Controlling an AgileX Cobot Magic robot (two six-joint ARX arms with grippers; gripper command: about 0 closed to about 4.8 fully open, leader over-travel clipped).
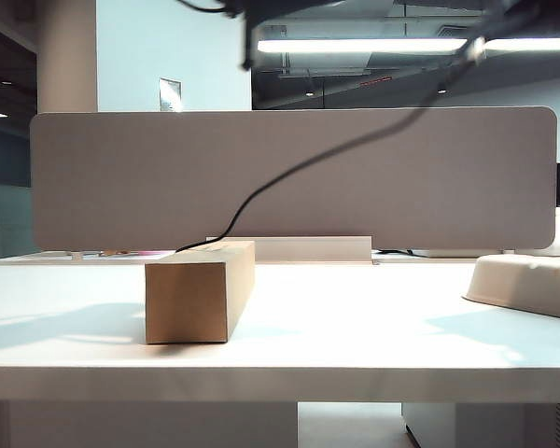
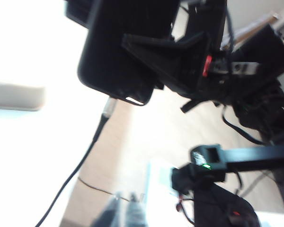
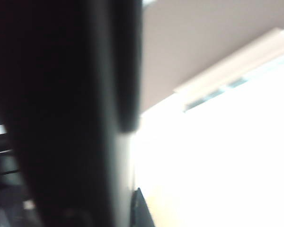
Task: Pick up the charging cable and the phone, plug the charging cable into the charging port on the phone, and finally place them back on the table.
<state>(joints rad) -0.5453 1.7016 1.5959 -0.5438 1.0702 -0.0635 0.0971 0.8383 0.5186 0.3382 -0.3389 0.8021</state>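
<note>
Cable (image 1: 289,173) hangs in a long black curve in the exterior view, from the top right down to the far end of the cardboard box (image 1: 199,291) that stands near the left front edge of the table (image 1: 355,336); a cream tray (image 1: 527,283) sits at the table's right edge. Both arms are raised above that frame. In the left wrist view we see the phone (image 2: 123,47) held by a black clamp that we take for the right gripper (image 2: 180,61), pinching the phone. The cable's silvery plug (image 2: 109,105) sits at the phone's short lower edge; the port itself is hidden. We can see the left gripper's blurred fingertips at the bottom, which are pressed together. The right wrist view shows a dark blurred slab close up in its left half.
</note>
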